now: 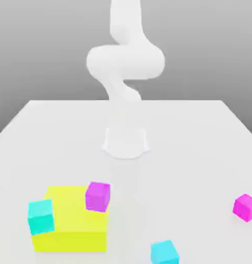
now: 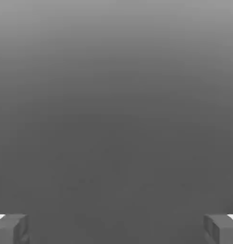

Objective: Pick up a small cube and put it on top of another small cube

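The arm (image 1: 125,67) is seen raised above the white table (image 1: 55,134), well apart from every cube. In the hand view the two fingertips (image 2: 11,228) stand at opposite edges with bare grey surface between them; the gripper (image 2: 116,228) is judged fully apart and nothing is held.

Four small cubes are noted in the exterior view. A magenta cube (image 1: 98,196) rests on the upper corner of a large yellow block (image 1: 71,221), toward the exterior view's right of that block. A cyan cube (image 1: 40,216) sits against the block's near corner on the exterior view's left; whether it rests on the block or beside it cannot be told. A second cyan cube (image 1: 164,252) lies on the table near the front edge, and a second magenta cube (image 1: 246,207) lies far to the exterior view's right, both standing free.

The cubes are judged rigid, light and flat-faced, with no sign of fragility. Smooth sides may slip if gripped off-centre. It is recommended that hold be taken across two opposite vertical faces, at mid-height, with the fingers squared to those faces. The two free-standing cubes offer clear access on all sides; those at the yellow block are partly obstructed. No stacking has been done yet.
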